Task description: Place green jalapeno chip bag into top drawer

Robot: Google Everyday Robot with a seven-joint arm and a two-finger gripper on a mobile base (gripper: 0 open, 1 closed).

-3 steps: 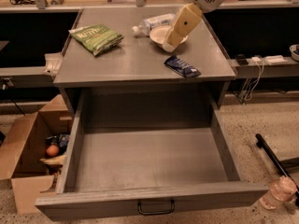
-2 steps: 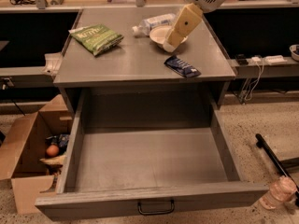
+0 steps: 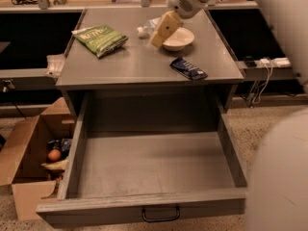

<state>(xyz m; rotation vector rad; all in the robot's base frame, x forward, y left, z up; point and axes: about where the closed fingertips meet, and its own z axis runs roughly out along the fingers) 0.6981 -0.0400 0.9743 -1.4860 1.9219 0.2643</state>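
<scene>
Bag point(image 3: 100, 38) lies flat on the bench point(image 3: 130, 71), near the rear-left corner. Its printed face is up and its long axis is skewed to the bench edges. Nothing touches it.

Drawer point(image 3: 154, 165) stands pulled out below the front edge of the bench. No object is seen inside.

Claw point(image 3: 159, 36) hangs over the rear half of the bench at about mid-width. It sits just left of the bowl point(image 3: 179, 40) and well apart from the bag. How far it is open cannot be told. It does not have the bag, and nothing can be made out in it.

Wrapper point(image 3: 188, 68) lies toward the front-right corner and is not the target.

Handling, judged:
- The bag is probably very light: thin crinkly film, likely puffed with air, with brittle contents.
- It is soft and will deform under the claw instead of resisting. A hard squeeze would likely crush the chips.
- The film looks smooth and the bench top is smooth too. A sideways nudge would likely slide the bag toward the left edge instead of seating it.

Where to take hold, judged:
- Come down from above and pinch across the narrow width near the middle, gathering film between the pads.
- Alternatively, take the flat sealed end nearest the claw, where the film is stiffer.
- The skew means the wrist needs turning to square with the bag.

The drawer is wide and deep, so the release point needs little precision.
</scene>
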